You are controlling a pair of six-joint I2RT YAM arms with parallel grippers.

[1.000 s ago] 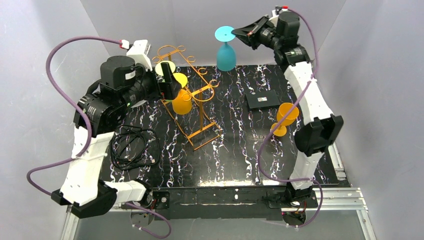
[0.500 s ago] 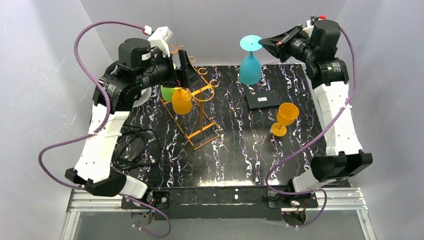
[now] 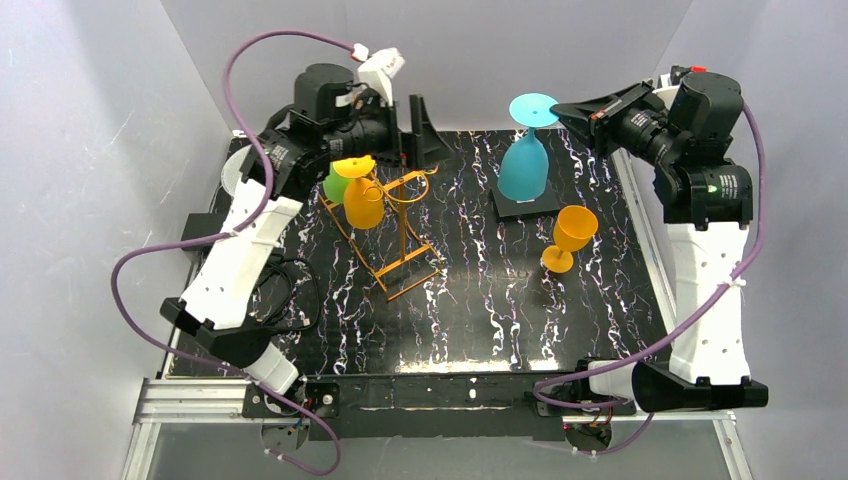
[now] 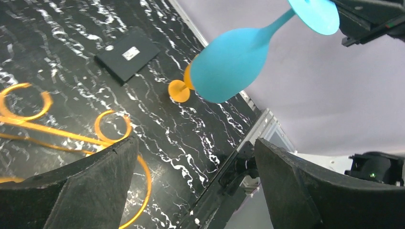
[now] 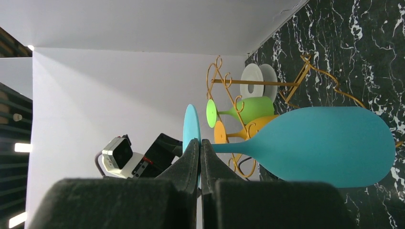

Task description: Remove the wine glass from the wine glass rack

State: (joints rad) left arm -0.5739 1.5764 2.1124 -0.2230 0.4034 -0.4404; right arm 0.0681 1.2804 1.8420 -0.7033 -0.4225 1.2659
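Aloft, teal wine glass (image 3: 523,165) well apart from rack (image 3: 402,230)

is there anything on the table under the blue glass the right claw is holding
Likely yes: in the top view a flat black card lies on the table where the blue glass hangs from the right claw, and an orange glass stands close beside it. How directly below cannot be told.

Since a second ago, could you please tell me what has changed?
The right hand, shut on the foot of the blue wine glass, carried it rightward, away from the wine glass rack. The left hand, open and empty, swung from the rack's left side to above its far end. The rack, its hanging orange glass and green glass, and the orange glass on the table stayed put.
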